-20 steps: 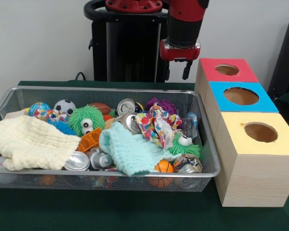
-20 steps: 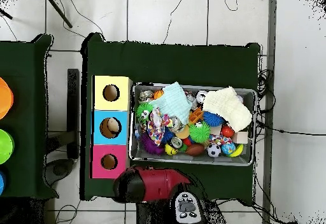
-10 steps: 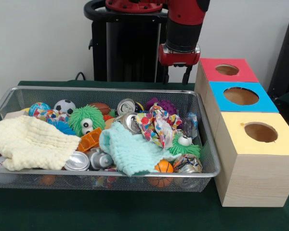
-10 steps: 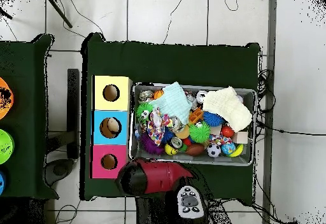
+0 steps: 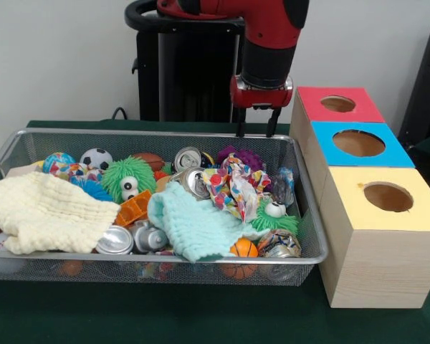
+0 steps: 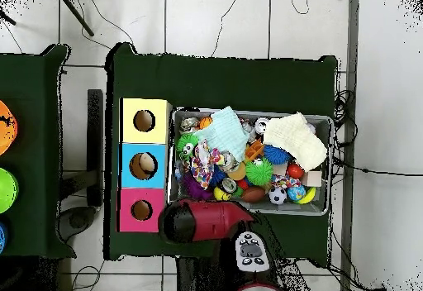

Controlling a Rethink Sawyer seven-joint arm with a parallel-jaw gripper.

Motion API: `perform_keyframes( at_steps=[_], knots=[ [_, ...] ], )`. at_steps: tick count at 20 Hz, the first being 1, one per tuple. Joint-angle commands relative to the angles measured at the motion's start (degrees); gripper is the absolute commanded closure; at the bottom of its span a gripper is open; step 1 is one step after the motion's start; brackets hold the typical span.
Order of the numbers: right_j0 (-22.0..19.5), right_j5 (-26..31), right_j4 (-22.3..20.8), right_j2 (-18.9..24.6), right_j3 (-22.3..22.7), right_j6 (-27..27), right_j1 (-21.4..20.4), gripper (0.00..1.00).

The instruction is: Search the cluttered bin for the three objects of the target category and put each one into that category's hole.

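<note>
The bin [image 5: 309, 215] of mixed clutter sits on the green table, and the gripper [image 5: 255, 127] hangs above its far rim at the end nearest the three boxes, with its two dark fingers [image 5: 239, 123] pointing straight down, fully open and nothing held. Which category is wanted cannot be told from the pictures, so the target is a guess. Straight below and toward the camera from the gripper lie a purple knobbly ball [image 5: 244, 157], a dented can [image 5: 189, 158] with its round top showing, and a crumpled patterned wrapper [image 5: 231, 185]. A second can [image 5: 196, 182] rests on its side just in front, its long axis slanting across the bin.

Further out are a soft pale blue cloth [image 5: 192, 222], a fuzzy green toy with eyes [image 5: 128, 179], a small soccer ball [image 5: 95, 158] and a waffled cream towel [image 5: 44, 211] draped over that end. The wooden boxes stand beside the bin, each with a round hole: red top [image 5: 337, 104] nearest the gripper, then blue top [image 5: 357, 143], then yellow top [image 5: 387, 197].
</note>
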Motion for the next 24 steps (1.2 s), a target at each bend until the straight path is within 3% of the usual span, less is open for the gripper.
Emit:
perform_keyframes(
  at_steps=[1, 24],
  knots=[
    [-2.02, 7.03, -0.14, 7.04, -11.02, -0.35, 2.24, 0.00],
    [-2.35, 12.91, -1.08, 8.12, -17.37, -2.18, 3.06, 0.00]
  ],
)
